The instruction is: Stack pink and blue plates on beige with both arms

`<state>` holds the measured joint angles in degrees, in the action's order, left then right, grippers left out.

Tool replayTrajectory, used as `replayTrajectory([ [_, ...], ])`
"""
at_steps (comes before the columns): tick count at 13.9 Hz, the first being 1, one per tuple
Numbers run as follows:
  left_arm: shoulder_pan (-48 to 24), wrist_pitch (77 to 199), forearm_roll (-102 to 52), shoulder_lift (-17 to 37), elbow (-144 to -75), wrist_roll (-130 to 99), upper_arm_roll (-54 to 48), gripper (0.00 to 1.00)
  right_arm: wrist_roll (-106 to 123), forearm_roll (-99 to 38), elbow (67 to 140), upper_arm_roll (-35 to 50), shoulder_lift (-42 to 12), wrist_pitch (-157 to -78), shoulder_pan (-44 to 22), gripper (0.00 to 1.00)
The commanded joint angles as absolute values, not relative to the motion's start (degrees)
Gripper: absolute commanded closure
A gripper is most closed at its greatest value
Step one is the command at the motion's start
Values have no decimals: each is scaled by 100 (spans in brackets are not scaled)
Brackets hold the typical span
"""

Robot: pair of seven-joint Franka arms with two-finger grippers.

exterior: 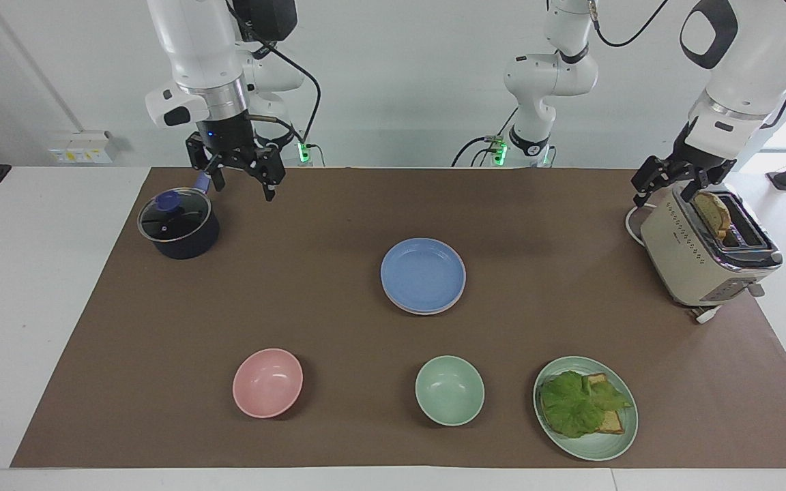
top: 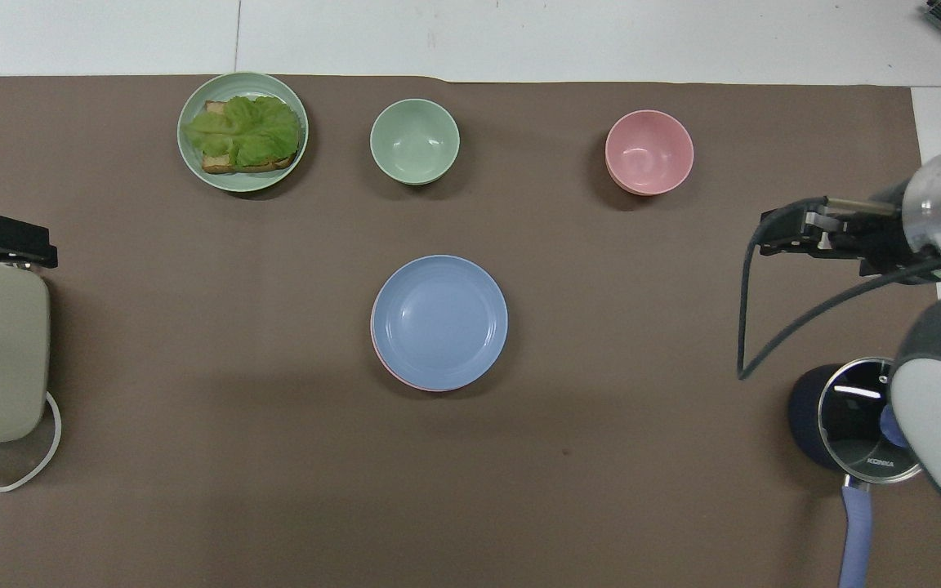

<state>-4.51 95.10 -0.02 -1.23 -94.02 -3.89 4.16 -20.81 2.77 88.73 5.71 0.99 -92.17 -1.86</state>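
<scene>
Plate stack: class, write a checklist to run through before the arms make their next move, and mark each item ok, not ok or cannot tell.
1. Blue plate lies on top of the stack: ok.
2. Pink plate lies under the blue one, its rim peeking out: ok.
3. Beige plate at the bottom: cannot tell, hidden.
4. Right end effector open, empty, raised beside the pot, away from the stack: ok.
5. Left end effector open, empty, waiting by the toaster: ok.
</scene>
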Motion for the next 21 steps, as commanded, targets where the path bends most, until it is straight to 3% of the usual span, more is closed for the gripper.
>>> replayTrajectory([
  [1,-439,9431,35,-167,-9378,-378,404,0,-1487,290,8859,238,264,-8922,-202,0],
  [4,-439,9431,35,-167,-9378,-387,413,0,-636,158,9192,-271,465,-8973,-211,0],
  [15,-439,9431,35,-167,-9378,-378,413,0,-809,-18,9123,-246,492,-8394,-193,0],
  [21,-439,9431,35,-167,-9378,-387,413,0,-18,88,9369,-264,606,-8684,-158,0],
])
